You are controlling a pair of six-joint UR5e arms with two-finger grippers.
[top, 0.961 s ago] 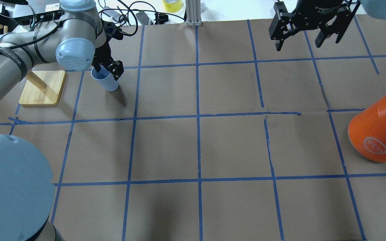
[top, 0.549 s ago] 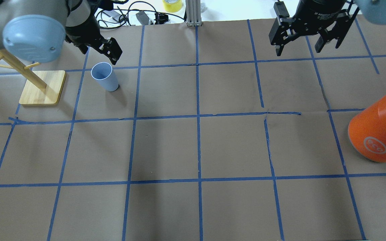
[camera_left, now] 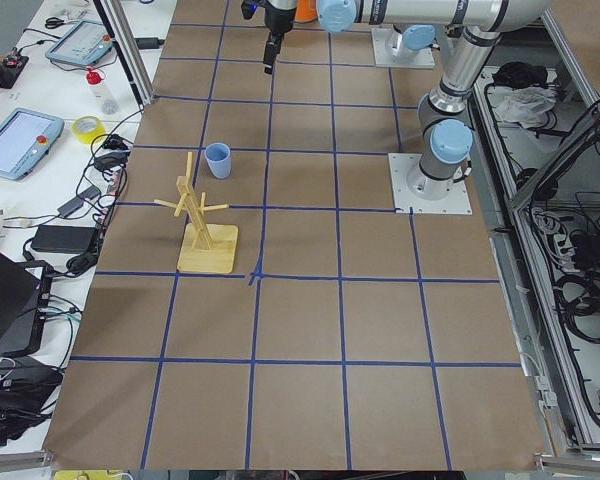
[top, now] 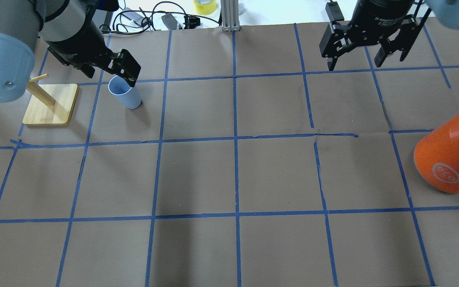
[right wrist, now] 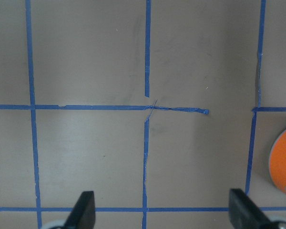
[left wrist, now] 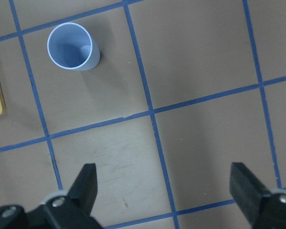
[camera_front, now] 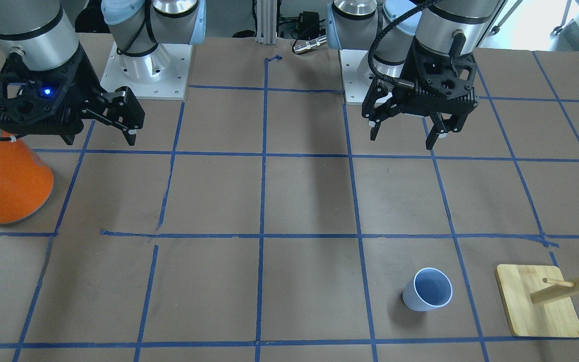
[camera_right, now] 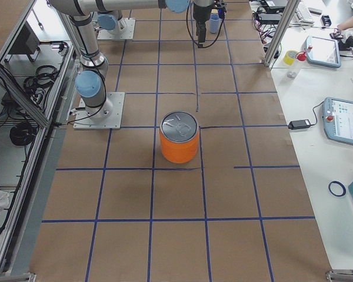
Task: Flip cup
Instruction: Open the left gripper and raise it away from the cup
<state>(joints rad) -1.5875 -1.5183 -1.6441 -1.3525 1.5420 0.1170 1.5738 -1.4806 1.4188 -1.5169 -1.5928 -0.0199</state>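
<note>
Just one cup (camera_front: 426,297), one orange can (camera_front: 5,186).

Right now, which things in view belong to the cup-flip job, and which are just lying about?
Part of the job:
cup, standing upright, mouth up
left gripper, open, above the table, not touching the cup

Lying about:
orange can
wooden peg stand, beside the cup
yellow tape roll, beyond the brown paper's edge
</note>
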